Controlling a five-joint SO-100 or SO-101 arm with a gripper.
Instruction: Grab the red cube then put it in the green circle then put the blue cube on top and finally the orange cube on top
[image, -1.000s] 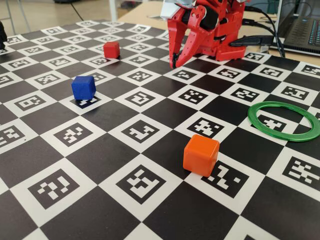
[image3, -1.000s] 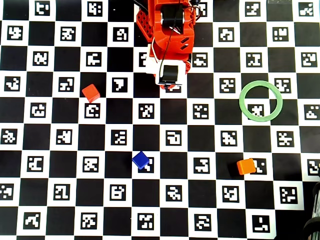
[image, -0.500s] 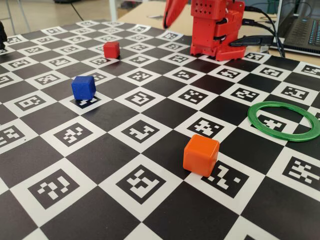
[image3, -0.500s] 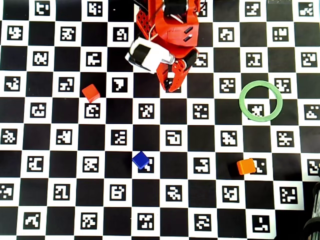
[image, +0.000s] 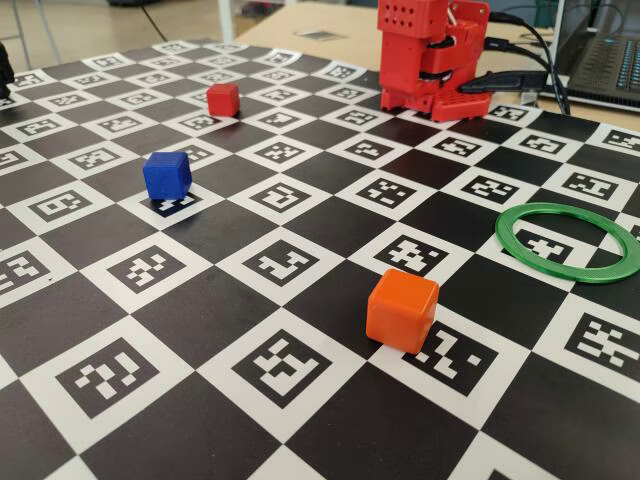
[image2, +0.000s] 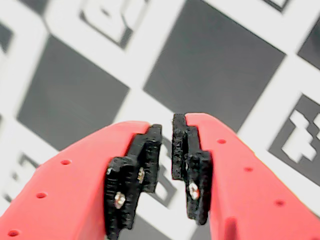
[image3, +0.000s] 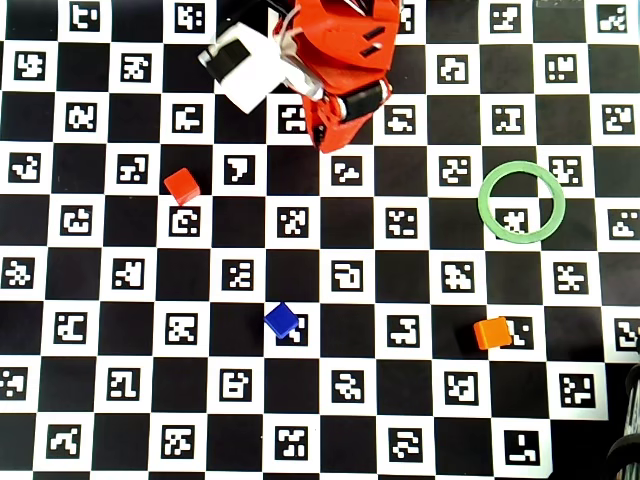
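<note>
Looking down from overhead, I see my gripper (image3: 327, 140) raised over the far middle of the checkered board (image3: 350, 330), its jaws nearly together with only a thin slit between them and nothing held. The red cube (image3: 182, 186) sits left, well apart from the green circle (image3: 521, 200) at right. The blue cube (image3: 282, 320) and the orange cube (image3: 492, 332) lie nearer.
</note>
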